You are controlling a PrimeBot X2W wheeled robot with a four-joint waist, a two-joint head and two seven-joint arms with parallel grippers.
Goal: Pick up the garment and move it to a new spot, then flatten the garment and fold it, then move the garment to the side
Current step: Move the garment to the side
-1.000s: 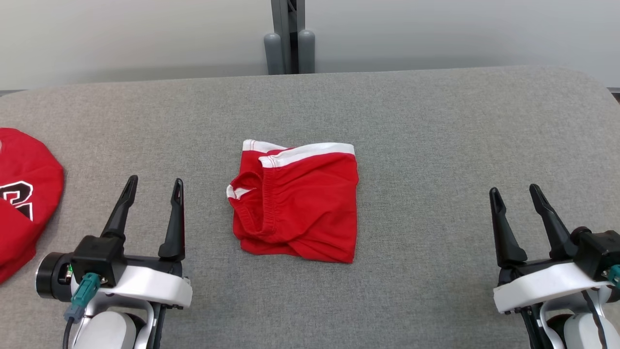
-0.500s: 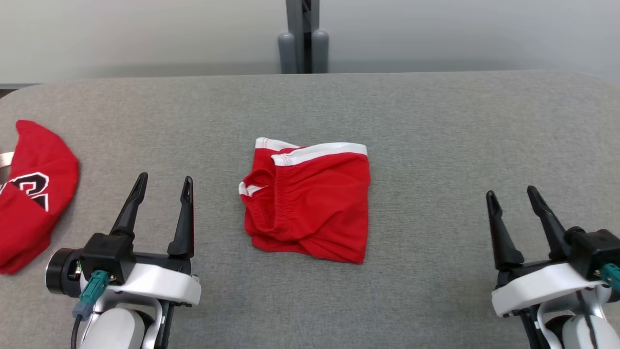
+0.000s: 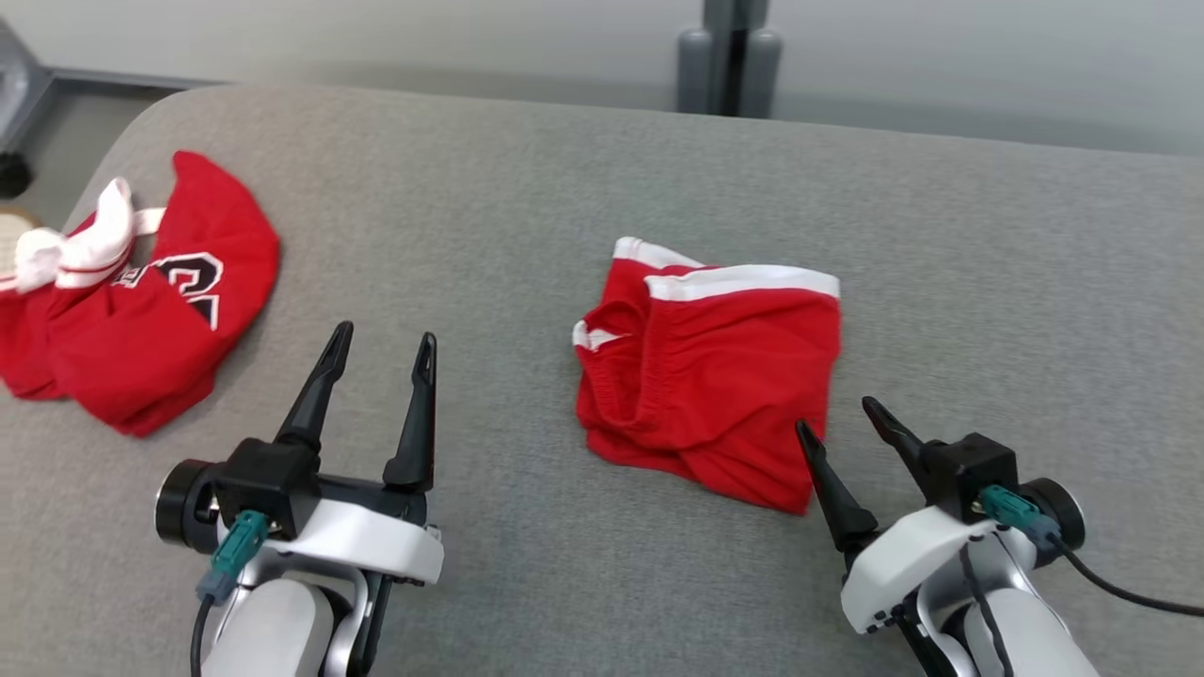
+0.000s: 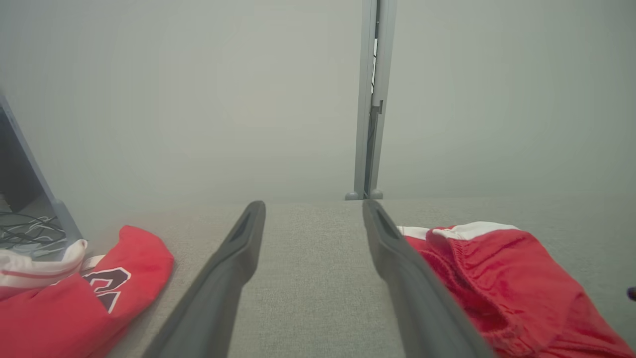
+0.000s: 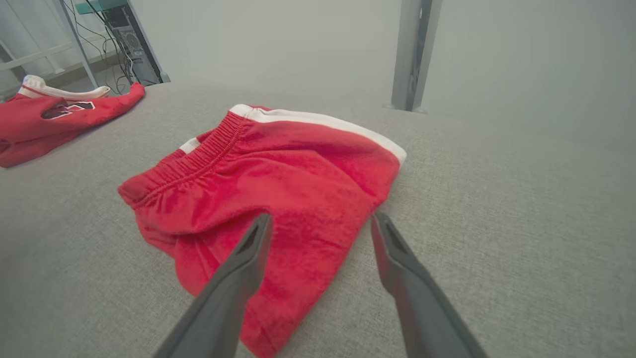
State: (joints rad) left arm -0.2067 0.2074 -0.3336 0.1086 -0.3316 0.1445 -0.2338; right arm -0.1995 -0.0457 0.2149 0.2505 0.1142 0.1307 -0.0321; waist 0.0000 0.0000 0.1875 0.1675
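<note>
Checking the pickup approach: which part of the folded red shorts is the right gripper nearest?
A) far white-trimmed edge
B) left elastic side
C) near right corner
C: the right gripper, jaws open, points at the near right corner of the red shorts.

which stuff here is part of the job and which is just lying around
In the job: folded red shorts; right gripper, open at their near corner; left gripper, open.
Lying about: crumpled red jersey at far left; grey post behind.

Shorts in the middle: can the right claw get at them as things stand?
Probably yes. The right claw stands open at the near corner of the shorts, with nothing between them.
</note>
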